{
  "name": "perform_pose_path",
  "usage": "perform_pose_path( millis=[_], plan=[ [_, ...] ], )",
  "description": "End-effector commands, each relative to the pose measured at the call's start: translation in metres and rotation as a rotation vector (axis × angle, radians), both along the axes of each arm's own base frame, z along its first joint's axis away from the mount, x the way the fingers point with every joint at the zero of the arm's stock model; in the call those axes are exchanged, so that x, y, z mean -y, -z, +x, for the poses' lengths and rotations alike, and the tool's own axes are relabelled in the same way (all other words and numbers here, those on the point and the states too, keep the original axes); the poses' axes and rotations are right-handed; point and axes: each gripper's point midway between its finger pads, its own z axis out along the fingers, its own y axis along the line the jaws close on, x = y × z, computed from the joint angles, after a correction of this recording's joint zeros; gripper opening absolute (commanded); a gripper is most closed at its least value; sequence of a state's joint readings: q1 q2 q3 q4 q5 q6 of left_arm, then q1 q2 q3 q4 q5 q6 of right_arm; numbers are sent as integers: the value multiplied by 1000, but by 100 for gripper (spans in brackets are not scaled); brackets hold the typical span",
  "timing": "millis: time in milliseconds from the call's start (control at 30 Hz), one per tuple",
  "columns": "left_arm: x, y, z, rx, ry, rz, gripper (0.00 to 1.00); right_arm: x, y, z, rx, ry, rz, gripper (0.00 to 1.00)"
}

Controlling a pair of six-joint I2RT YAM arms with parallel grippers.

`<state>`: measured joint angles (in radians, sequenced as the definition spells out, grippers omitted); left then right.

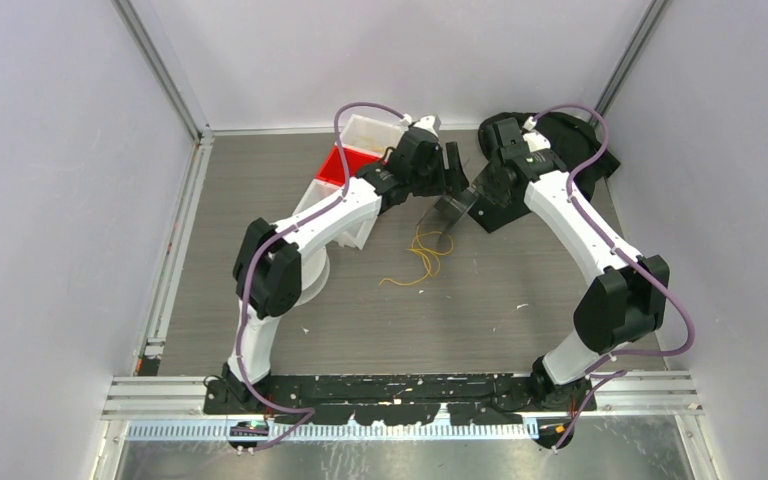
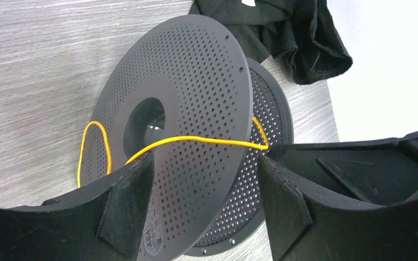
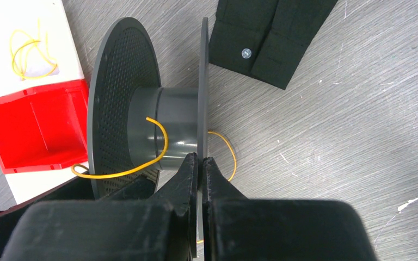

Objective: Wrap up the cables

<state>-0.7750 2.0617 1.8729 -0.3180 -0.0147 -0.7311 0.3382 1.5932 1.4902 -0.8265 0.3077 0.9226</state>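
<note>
From above, the two arms met over the far middle of the table (image 1: pixel 260 300). The left claw (image 1: pixel 452 165) and the right claw (image 1: pixel 478 192) hung on either side of a dark spool (image 1: pixel 448 212). The yellow cable (image 1: pixel 422 258) trailed down from the spool and lay in loose loops on the table just in front of it. A red bin (image 1: pixel 338 165) and a white bin (image 1: pixel 370 130) stood behind the left arm, and a black cloth (image 1: pixel 580 140) lay in the far right corner.

In the left wrist view, the left claw stood wide open with nothing gripped. Its two fingers (image 2: pixel 133 196) framed the lower edge of the spool's near perforated disc. The cable ran across the face of that disc, from a loop on the left to the rim by the right-hand finger. Whether it touched that finger could not be told.

In the right wrist view, the right claw was closed tight on the thin edge of one spool disc, which was pinched between its fingertips (image 3: pixel 188 171). The spool sat on edge, its grey hub level. One turn of cable curved over the hub, then passed out over the rim of the other disc. A further loop showed on the table beyond the gripped disc. A second cable (image 3: pixel 27 49) lay coiled in the white bin.
</note>
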Motion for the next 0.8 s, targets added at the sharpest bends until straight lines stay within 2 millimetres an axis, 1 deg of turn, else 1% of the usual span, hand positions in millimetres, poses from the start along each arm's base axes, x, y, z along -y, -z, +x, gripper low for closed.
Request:
perform_pose_path(
  millis=[0, 167, 267, 367, 600, 767],
  plan=[
    [-9, -62, -11, 107, 34, -75, 71, -6, -19, 8, 54, -8, 27, 1],
    [-17, -70, -31, 108, 117, -47, 71, -6, -21, 8, 58, -10, 21, 0],
    [-25, -81, -34, 120, 103, -55, 72, -5, -21, 9, 61, -7, 21, 1],
    [-30, -84, -26, 114, 32, -70, 73, -6, -19, 10, 57, -7, 21, 1],
    [-14, -77, -13, 28, -7, -86, 73, -7, -22, 12, 60, -9, 24, 0],
    [-8, -73, -3, 13, -28, -83, 73, -7, -21, 12, 57, -8, 20, 1]
  ],
)
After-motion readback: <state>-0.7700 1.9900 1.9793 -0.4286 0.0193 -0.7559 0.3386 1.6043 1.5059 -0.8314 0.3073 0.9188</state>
